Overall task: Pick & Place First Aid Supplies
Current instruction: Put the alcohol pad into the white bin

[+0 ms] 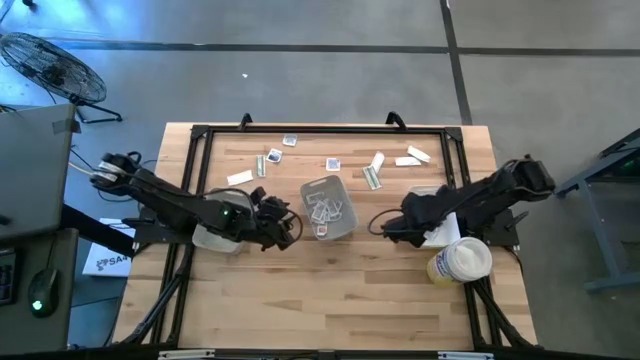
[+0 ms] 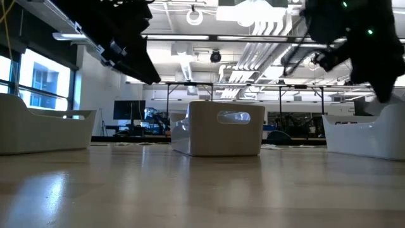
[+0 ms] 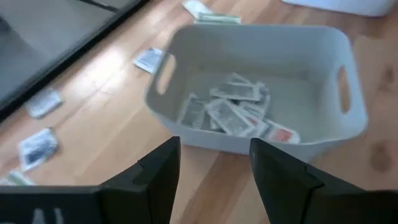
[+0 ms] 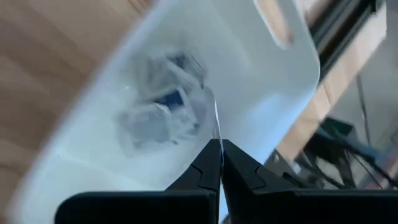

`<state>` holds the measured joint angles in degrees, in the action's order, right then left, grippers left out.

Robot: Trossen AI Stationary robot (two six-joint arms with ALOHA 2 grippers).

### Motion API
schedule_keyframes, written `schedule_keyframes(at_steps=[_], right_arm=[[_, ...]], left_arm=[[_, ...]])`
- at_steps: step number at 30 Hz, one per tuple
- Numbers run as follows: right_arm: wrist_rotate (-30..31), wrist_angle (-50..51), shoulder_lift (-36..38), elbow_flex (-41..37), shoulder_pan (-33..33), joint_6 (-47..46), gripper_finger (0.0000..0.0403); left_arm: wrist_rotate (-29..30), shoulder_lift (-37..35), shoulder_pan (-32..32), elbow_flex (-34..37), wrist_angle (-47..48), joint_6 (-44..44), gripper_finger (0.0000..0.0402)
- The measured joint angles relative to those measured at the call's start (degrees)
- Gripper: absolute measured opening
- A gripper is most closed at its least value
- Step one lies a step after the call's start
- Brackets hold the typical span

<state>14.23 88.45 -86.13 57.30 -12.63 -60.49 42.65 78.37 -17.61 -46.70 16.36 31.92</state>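
Several first aid packets lie loose on the far part of the table, among them a white sachet point(image 1: 290, 140) and a pale strip point(image 1: 372, 178). More packets point(image 3: 233, 112) fill the grey tray point(image 1: 328, 208) at the middle. My left gripper point(image 3: 214, 168) stands open above the table just left of that tray, with nothing between its fingers. My right gripper point(image 4: 219, 149) is shut on a thin packet above a white tray point(image 4: 273, 81), which holds more packets point(image 4: 161, 106). My right gripper pinches a thin flat packet point(image 4: 216, 124) between its two fingertips. The packet shows edge-on and sticks out past the tips. The fingers slant down, and the packet is lifted clear above the white tray's inside.
A second white tray point(image 1: 215, 238) sits under my left arm. A round white tub with a yellow label point(image 1: 460, 262) stands near the right edge. A black frame point(image 1: 200, 150) runs round the table's far and side edges. Bare wood lies on the near side.
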Motion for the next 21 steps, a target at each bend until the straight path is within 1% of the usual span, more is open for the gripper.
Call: schedule_keyframes(at_steps=[4,7,11,16,21], right_arm=[[-2.0,-2.6,0.4,-5.4,-0.3,-1.0,0.0000],[-3.2,-5.7,0.4,-7.2,-0.1,0.1,0.0000],[-3.3,-8.1,0.4,-7.6,-0.1,1.4,0.0000],[-3.5,-8.7,0.4,-7.6,-0.1,0.5,0.0003],[-3.9,-8.7,0.4,-7.6,0.9,-1.0,0.0031]], left_arm=[[-0.8,0.3,0.0,0.1,-0.2,-0.1,0.0190],[-0.5,0.3,0.0,0.0,-0.2,0.0,0.0190],[0.3,0.3,0.0,0.0,-1.4,0.0,0.0190],[-0.1,0.3,0.0,0.0,-2.8,0.0,0.0190],[-0.4,0.3,0.0,0.0,-3.3,0.0,0.0190]])
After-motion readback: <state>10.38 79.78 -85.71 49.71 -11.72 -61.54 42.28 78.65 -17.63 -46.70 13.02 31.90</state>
